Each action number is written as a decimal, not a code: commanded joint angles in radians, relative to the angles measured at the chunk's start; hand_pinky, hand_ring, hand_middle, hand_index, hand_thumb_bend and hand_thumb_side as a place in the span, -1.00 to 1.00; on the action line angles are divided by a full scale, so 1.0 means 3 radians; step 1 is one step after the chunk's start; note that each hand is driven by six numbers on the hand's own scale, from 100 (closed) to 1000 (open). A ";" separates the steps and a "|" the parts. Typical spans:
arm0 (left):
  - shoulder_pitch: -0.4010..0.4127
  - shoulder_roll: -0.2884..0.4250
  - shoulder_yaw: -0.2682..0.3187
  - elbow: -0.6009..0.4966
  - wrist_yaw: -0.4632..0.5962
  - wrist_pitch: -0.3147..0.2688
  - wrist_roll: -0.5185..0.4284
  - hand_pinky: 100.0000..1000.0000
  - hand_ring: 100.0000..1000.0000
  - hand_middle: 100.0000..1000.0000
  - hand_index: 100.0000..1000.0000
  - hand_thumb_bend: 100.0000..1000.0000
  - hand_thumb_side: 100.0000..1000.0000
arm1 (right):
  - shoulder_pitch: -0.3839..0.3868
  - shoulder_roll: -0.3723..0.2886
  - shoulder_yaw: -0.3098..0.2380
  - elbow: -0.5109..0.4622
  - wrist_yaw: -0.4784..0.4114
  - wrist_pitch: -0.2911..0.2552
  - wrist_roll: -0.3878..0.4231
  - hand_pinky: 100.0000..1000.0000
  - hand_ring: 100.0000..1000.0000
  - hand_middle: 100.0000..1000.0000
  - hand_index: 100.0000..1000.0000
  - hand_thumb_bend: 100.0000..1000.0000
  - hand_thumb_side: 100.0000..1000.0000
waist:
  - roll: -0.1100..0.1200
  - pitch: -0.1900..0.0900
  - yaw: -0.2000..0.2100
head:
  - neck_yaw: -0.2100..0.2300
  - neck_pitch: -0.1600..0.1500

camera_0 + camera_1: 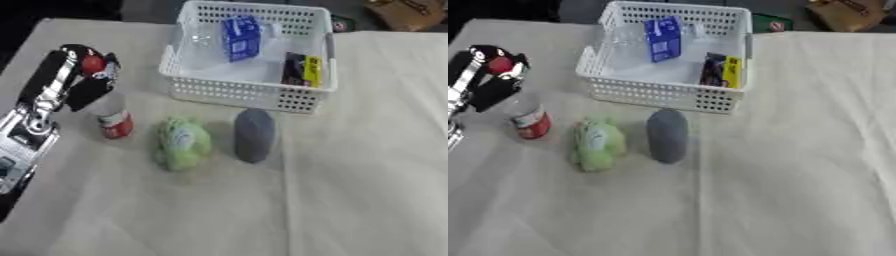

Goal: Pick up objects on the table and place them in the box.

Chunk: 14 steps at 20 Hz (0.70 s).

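**A:** What is the left hand point(87, 80) doing?

**B:** It comes in from the left side of the table point(367, 175), black with silver along the arm. Its dark fingers are curled down round the top of a small clear bottle point(112, 117) with a red and white label. The bottle stands upright on the cloth, and the hand covers its upper part, so I cannot see a cap.

**A:** And the right hand?

**B:** It shows in neither view.

**A:** Where does the bottle stand in relation to the box?

**B:** To the left of the white basket point(236, 92), in front of its near left corner and apart from it. Just to its right lies a green bundle point(181, 142), pale and crinkled, and beyond that a grey rounded block point(254, 134) standing upright, in front of the basket's near wall.

**A:** How many things are in the basket?

**B:** Three that I can make out: one blue carton point(241, 37) standing near the back, and one black and yellow packet point(303, 70) leaning against the right wall. The third is a clear bottle lying near the back left.

**A:** And on the cloth?

**B:** Three: one bottle, one green bundle, one grey block.
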 commanded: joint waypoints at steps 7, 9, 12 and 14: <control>-0.0038 0.0116 0.0045 -0.0118 -0.0080 0.0068 0.0007 0.32 0.27 0.16 0.15 -1.00 0.36 | -0.0026 -0.0056 -0.0041 -0.0058 -0.0029 -0.0013 -0.0011 0.79 0.68 0.47 0.66 -1.00 1.00 | -0.0002 -0.0082 -0.0007 | -0.0007 -0.0003; -0.0034 0.0111 0.0034 -0.0098 -0.0108 0.0080 -0.0026 0.30 0.29 0.17 0.17 -1.00 0.37 | -0.0028 -0.0059 -0.0043 -0.0058 -0.0032 -0.0016 -0.0011 0.78 0.68 0.47 0.66 -1.00 1.00 | -0.0007 -0.0079 -0.0008 | -0.0006 -0.0004; -0.0028 0.0100 0.0017 -0.0065 -0.0117 0.0094 -0.0058 0.33 0.37 0.28 0.24 -1.00 0.41 | -0.0034 -0.0060 -0.0050 -0.0058 -0.0034 -0.0022 -0.0011 0.78 0.68 0.46 0.66 -1.00 1.00 | -0.0009 -0.0074 -0.0014 | -0.0003 -0.0007; -0.0020 0.0093 0.0001 -0.0043 -0.0093 0.0081 -0.0098 0.40 0.45 0.40 0.34 -1.00 0.57 | -0.0037 -0.0061 -0.0053 -0.0058 -0.0037 -0.0026 -0.0011 0.79 0.68 0.46 0.66 -1.00 1.00 | -0.0010 -0.0070 -0.0018 | -0.0003 -0.0009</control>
